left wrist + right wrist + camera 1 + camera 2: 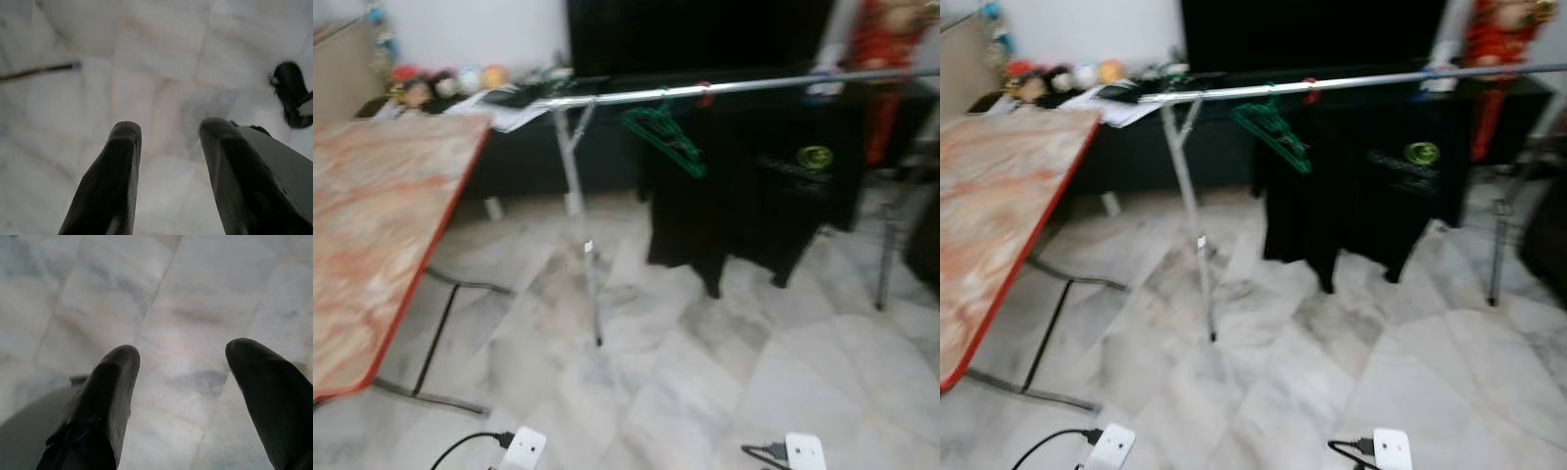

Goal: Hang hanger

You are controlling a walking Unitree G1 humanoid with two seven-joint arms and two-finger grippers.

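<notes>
White housings of the two grippers at bottom edge of head view, one lower left (523, 447) with black cable, one lower right (804, 451); marble floor (705, 372) all around them. Wooden table (372, 235) with red edge along left side of frame. Silver clothes rail (734, 88) across upper half, running from upper centre to upper right, on a thin metal upright (582, 225) at centre. Green hanger (664, 137) already hooked on rail, upper centre, tilted. Black T-shirt (749, 201) hanging just right of it, small green logo on chest. Dark TV unit behind rail, small toys (440, 86) on it at upper left. Head views soft with motion blur.

Left gripper (166, 147): fingers spread apart, nothing between them, pointing down at bare floor in wrist view; dark shape at right edge of that frame, unidentifiable. Right gripper (181, 367): fingers wide apart, empty too, floor tiles beyond.

Step judged: hanger looks placed, both arms moving, nothing gripped. Likely task end, or walking in transit. If another hanger is due, none in view to pick; next move would call for finding one first, then approaching rail at free span left of green hanger. Rail frame looks light, so gentle contact advised.
</notes>
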